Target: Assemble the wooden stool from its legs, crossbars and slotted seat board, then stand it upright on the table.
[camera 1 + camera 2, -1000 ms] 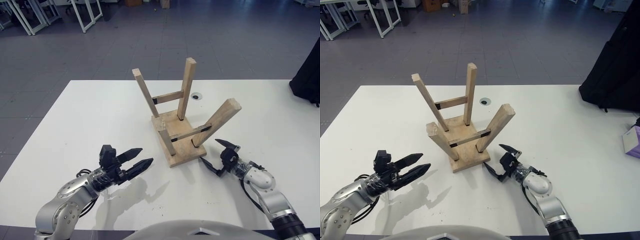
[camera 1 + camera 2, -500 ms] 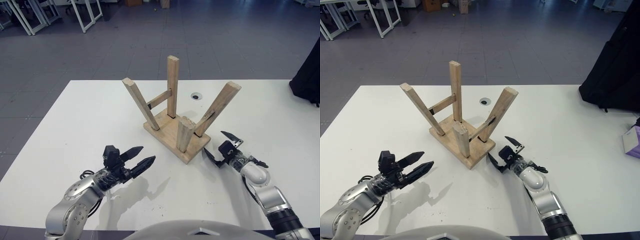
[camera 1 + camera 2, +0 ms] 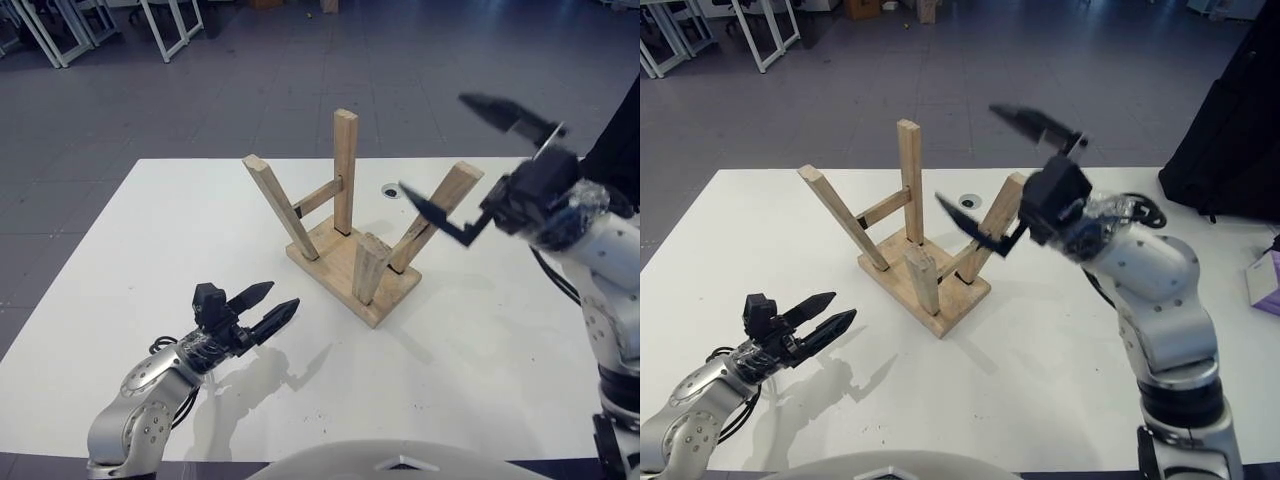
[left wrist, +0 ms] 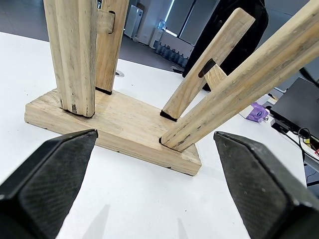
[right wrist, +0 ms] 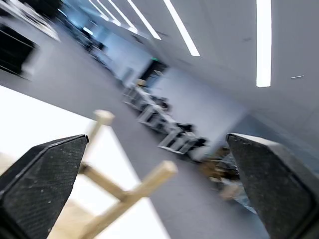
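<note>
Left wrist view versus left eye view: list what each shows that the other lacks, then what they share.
Left wrist view only: close up, the legs set into dark slots in the seat board, plus a small purple thing far off. Left eye view only: the right gripper, open and raised beside the stool, and the whole table with its round hole. Shared: the stool upside down, seat board flat on the table, and the left gripper, open, facing it.
</note>
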Available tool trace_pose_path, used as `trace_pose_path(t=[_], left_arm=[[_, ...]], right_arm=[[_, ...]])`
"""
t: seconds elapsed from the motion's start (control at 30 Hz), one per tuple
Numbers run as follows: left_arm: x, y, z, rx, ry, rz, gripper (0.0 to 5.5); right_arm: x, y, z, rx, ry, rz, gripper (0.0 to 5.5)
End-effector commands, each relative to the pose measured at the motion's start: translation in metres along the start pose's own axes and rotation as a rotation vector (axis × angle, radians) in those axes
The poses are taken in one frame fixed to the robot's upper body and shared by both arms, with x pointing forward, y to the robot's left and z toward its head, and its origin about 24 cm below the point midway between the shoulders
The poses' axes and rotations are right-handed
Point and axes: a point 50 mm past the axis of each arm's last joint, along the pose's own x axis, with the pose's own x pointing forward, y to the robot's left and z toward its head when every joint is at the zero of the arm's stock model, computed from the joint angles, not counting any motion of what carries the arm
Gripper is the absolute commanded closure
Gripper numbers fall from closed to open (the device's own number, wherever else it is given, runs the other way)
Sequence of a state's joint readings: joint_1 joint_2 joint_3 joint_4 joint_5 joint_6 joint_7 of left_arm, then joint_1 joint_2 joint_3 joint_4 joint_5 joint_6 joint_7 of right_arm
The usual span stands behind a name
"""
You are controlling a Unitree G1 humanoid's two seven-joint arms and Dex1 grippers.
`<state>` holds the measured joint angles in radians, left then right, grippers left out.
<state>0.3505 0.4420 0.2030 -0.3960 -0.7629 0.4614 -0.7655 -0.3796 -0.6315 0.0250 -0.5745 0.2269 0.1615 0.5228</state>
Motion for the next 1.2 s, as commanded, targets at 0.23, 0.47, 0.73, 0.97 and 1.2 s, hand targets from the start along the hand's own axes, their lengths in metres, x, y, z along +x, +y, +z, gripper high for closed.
trace_pose_path(t=[0.23, 0.47, 0.73, 0.97, 1.2], left_arm=[[0.005, 0.003, 0.004, 0.024, 0.025, -0.02, 1.18], [0.01, 0.006, 0.008, 0.034, 0.02, -0.028, 1.18], [0.03, -0.025, 0.024, 0.253, -0.017, -0.185, 1.18], [0.058, -0.048, 0.051, 0.426, -0.06, -0.321, 1.18], [0.066, -0.064, 0.062, 0.452, -0.088, -0.388, 1.18]], right_arm=[[0.018, 0.006, -0.03, -0.623, 0.099, -0.215, 0.39], [-0.084, 0.159, -0.154, -0.412, 0.641, 0.687, 0.39], [-0.032, 0.109, -0.128, -0.346, 0.466, 0.374, 0.39], [0.002, 0.058, -0.079, -0.141, 0.204, 0.009, 0.39], [-0.007, 0.028, -0.078, -0.047, 0.214, -0.18, 0.39]])
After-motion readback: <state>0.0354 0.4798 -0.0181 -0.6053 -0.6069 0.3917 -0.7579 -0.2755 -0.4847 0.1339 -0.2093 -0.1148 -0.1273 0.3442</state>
